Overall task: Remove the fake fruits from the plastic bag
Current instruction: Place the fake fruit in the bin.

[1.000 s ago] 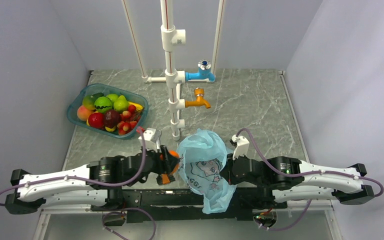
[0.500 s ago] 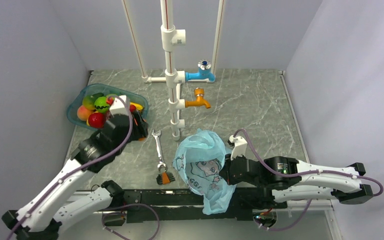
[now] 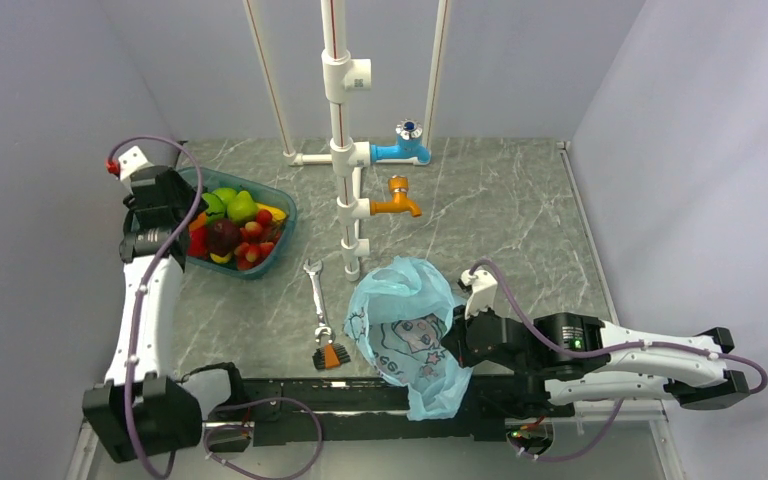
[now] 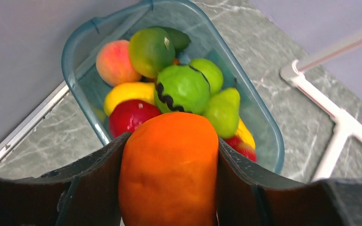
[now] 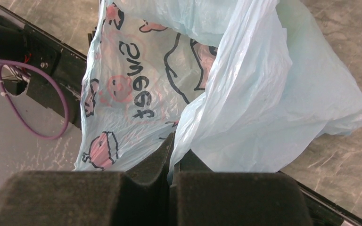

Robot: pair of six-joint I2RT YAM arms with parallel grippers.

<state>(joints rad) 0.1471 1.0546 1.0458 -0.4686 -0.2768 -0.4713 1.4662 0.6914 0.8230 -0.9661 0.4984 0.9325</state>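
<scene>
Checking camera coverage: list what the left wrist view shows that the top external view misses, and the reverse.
Left wrist only: a clear view of the orange clamped in the left end effector, and a close look at each fruit beyond it. Top external only: the plastic bag, gripped by the right end effector, plus the wrench. Both: the teal basket, heaped with fruit.

Only letters: dark print on plastic bag (image 5: 264, 94), up & left of right gripper (image 5: 170, 146) in wrist view. Sideways or seen thru film. One word: "Sweet". Small label (image 3: 571, 342) on right arm (image 3: 640, 355), behind gripper: too small to read.
</scene>
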